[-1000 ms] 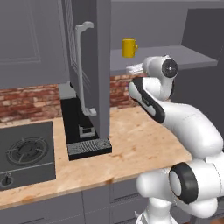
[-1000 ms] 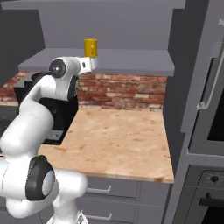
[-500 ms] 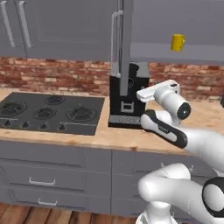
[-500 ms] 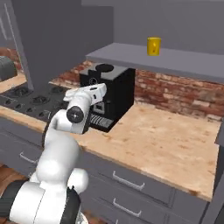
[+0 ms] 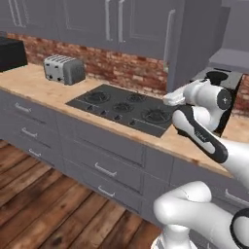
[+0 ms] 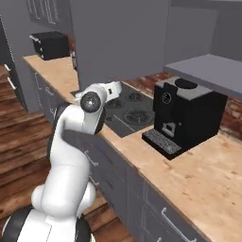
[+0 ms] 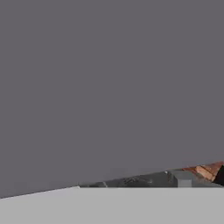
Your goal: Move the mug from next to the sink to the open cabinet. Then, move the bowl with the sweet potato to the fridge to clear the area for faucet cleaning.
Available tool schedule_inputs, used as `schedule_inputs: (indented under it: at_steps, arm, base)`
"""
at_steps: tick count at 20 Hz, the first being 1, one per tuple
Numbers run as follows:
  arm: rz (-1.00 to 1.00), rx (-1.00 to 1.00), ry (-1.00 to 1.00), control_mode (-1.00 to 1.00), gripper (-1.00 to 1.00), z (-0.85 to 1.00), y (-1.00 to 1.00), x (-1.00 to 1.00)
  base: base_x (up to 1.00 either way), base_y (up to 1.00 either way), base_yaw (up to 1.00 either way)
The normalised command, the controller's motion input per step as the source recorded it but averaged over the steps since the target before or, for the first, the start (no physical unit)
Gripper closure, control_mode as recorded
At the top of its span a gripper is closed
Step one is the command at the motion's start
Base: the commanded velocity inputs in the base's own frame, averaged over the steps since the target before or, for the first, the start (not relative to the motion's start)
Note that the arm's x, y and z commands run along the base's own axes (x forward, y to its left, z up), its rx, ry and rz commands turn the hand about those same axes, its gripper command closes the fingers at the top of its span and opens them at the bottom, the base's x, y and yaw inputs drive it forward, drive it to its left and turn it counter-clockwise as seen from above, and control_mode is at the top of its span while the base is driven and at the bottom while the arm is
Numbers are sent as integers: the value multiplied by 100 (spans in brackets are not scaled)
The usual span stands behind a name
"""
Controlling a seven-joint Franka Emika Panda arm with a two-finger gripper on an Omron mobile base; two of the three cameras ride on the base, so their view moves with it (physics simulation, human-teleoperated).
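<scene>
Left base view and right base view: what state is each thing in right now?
Gripper: open, holding nothing, above the stovetop edge.
Stovetop: bare burners, no pan.
Toaster: upright on the counter, slots empty.
Coffee machine: upright on the counter, drip tray bare.
Lower drawers: shut.

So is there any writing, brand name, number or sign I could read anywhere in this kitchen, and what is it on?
None can be read.
Coffee machine: a round dial and a faint front panel, no legible text.
Toaster: plain metal, no label visible.
Cooktop: knobs and burners, any markings too small to tell.
Cabinet doors and black box on the far counter: blank.
</scene>
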Motion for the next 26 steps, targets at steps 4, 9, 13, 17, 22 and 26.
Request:
schedule_inputs:
  at_steps: [4, 9, 13, 17, 22, 26]
  arm:
    - [0, 0, 0, 100, -100, 0, 0, 0]
    - [0, 0, 0, 100, -100, 0, 0, 0]
    - [0, 0, 0, 100, -100, 0, 0, 0]
    - [0, 0, 0, 100, -100, 0, 0, 0]
    - [0, 0, 0, 100, -100, 0, 0, 0]
    - [0, 0, 0, 100, -100, 0, 0, 0]
  base:
    - [-46, 5, 62]
    - [-73, 22, 52]
    - [-100, 27, 12]
    - [-82, 57, 42]
    - [-21, 67, 74]
    - [8, 60, 65]
